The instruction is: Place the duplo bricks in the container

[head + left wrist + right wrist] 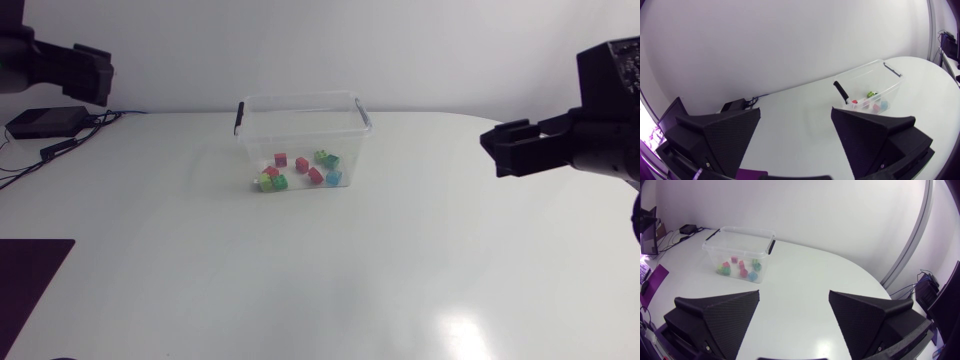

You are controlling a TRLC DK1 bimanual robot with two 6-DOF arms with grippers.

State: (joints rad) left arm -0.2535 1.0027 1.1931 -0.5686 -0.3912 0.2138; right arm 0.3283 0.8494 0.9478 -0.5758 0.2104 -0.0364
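Logging head view first: the clear plastic container (300,135) stands toward the far side of the white table (320,270), lid off, black clip handles (239,117) at its ends. The duplo bricks (300,170), red, green and blue, lie scattered on its floor; every brick I can find is inside it. Judgement: placing looks complete, with nothing left but a check of spots hidden from me. My left arm (60,65) and right arm (600,110) sit at the side edges, well apart from the container. The surface is matte, with one glare patch (460,325) near the front. A black box (45,122) with cables rests at the far left corner. Left wrist view: my left pincer (796,120) is spread wide with nothing between its fingers; the container is well ahead, bricks showing through its wall. Right wrist view: my right pincer (794,297) is likewise spread and bare, the container far ahead across the table.
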